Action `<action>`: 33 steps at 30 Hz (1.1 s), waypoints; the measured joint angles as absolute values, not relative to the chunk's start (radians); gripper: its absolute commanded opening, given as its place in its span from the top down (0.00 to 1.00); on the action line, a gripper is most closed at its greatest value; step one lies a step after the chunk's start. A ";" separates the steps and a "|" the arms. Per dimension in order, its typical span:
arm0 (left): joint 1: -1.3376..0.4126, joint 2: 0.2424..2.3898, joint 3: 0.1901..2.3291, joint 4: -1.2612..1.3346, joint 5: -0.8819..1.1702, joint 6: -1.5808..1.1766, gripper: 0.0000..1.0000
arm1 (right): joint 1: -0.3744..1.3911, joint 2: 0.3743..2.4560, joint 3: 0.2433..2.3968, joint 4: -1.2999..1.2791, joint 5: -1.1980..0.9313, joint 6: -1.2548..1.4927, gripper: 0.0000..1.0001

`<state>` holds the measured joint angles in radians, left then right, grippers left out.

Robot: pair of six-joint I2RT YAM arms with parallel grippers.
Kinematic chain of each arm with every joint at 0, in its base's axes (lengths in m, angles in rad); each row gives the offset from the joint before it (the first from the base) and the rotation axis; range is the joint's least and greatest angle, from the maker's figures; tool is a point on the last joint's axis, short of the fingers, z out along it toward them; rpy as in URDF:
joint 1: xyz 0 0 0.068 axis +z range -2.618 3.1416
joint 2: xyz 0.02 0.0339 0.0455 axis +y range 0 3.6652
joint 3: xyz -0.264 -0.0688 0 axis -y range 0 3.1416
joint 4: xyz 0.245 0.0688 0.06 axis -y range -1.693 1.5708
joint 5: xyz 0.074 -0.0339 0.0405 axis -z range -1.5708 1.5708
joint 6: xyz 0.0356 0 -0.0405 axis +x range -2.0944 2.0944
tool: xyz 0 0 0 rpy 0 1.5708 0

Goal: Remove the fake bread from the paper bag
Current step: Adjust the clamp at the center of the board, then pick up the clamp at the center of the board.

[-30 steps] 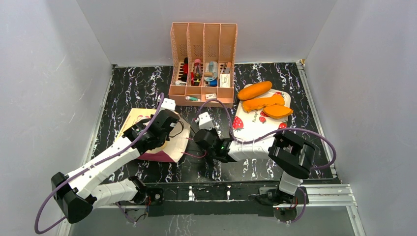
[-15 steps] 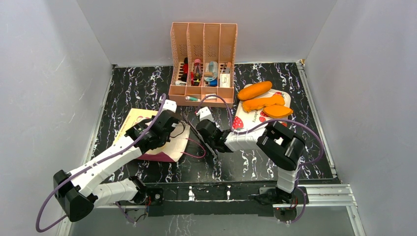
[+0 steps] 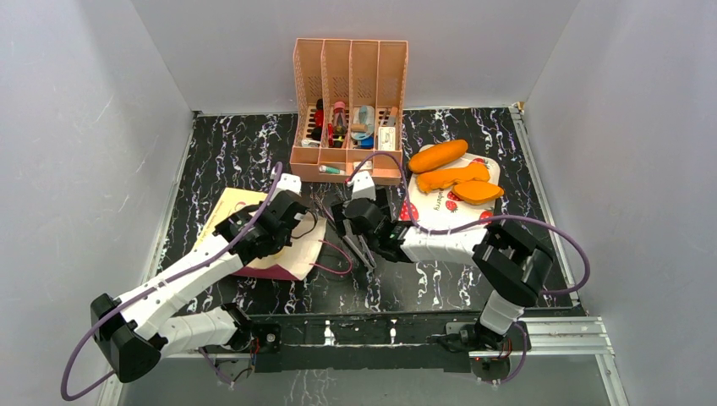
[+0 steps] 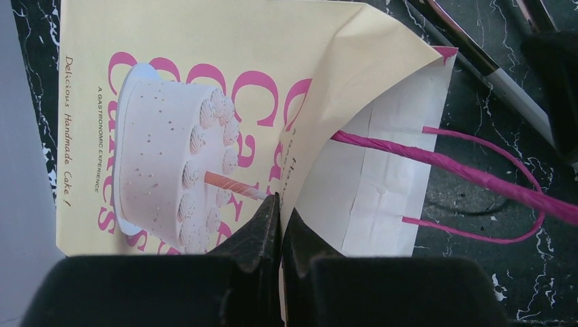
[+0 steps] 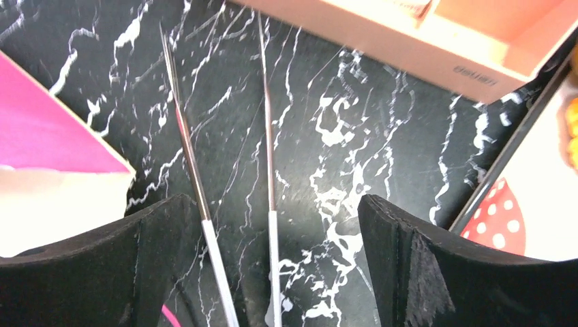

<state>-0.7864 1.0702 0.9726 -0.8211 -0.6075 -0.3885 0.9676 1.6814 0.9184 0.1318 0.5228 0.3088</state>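
The paper bag [image 4: 204, 82] lies flat on the black table, its tan face showing a cake and pink "Cakes" lettering. My left gripper [image 4: 279, 208] is shut on the edge of its upper sheet, lifting that sheet so the white inside [image 4: 382, 170] shows; no bread is visible there. In the top view the left gripper [image 3: 292, 222] sits over the bag [image 3: 228, 216]. Three pieces of fake bread [image 3: 452, 176] lie on a strawberry-print tray [image 3: 427, 224]. My right gripper [image 3: 348, 222] [image 5: 274, 201] stands open above the table beside the bag's mouth, holding nothing.
Two thin metal sticks [image 5: 269, 170] with white ends lie on the table under the right gripper's open jaws. The bag's pink cord handles [image 4: 477, 177] trail toward them. A peach plastic organiser [image 3: 348, 110] with small items stands at the back, its base [image 5: 422, 41] close ahead of the right gripper.
My right gripper has gone from shut to wide open and its wrist has shifted back toward the organiser. The left gripper has kept its hold on the bag, almost still.
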 measured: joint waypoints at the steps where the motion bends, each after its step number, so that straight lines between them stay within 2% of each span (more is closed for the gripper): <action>1: -0.786 1.069 0.973 -0.822 -0.607 -0.391 1.00 | 0.968 1.671 0.918 0.136 0.544 0.321 0.02; 7: -0.786 1.065 0.973 -0.826 -0.604 -0.412 1.00 | 0.958 1.640 0.895 0.232 0.570 0.356 0.02; 17: -0.786 1.055 0.973 -0.823 -0.587 -0.423 1.00 | 0.887 1.626 0.812 0.359 0.384 0.389 0.05; 23: -0.786 1.051 0.973 -0.821 -0.585 -0.406 1.00 | 0.912 1.629 0.743 0.363 0.367 0.379 0.04; 33: -0.786 1.045 0.973 -0.831 -0.583 -0.401 1.00 | 0.975 1.720 0.755 0.366 0.407 0.367 0.07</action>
